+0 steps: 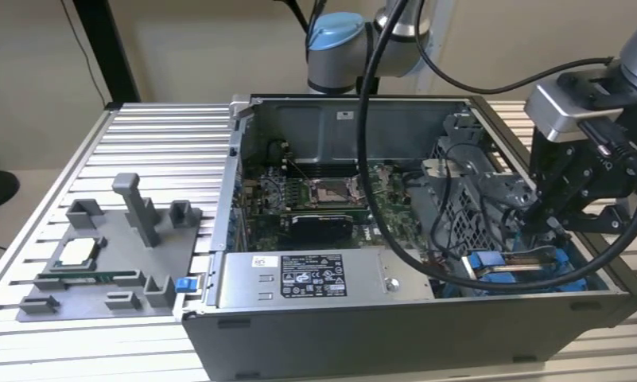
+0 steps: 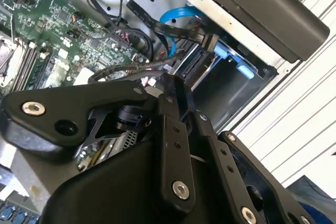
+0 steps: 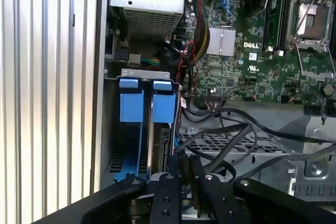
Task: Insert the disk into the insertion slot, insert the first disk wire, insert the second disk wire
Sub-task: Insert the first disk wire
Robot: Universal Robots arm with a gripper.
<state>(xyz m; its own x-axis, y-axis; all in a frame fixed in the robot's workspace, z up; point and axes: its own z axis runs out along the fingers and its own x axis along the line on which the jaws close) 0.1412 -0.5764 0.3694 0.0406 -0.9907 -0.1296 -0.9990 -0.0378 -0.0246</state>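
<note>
— Two blue tabs sit just ahead of the gripper (image 3: 185,165) in the first wrist view. Is that the disk?
— The tab nearer the wires is. The disk (image 3: 164,109) stands on edge in its blue carrier inside the insertion slot (image 3: 144,73), directly beyond the tips and close to them. I cannot tell whether it is fully home.
— And the gripper itself?
— It hangs inside the open computer case (image 1: 403,334), at the corner where the slot sits. Its fingers (image 3: 176,171) are drawn almost together, with a thin gap at most. Black wires (image 3: 226,135) crowd around the tips, and I cannot tell whether one is pinched between them.
— Anything plugged in?
— In the second wrist view a black connector (image 2: 202,40) lies past the gripper near the slot's end, with a light blue cable (image 2: 178,14) beside it. I cannot see if it is seated.
— What lies farther off?
— The motherboard (image 3: 252,51) is to one side of the gripper, across the wires. The grey power supply box (image 1: 297,278) is beyond the slot, along the same case wall. Well away from the gripper, outside the case, a grey fixture (image 1: 106,263) rests on the slatted table (image 1: 159,135).
</note>
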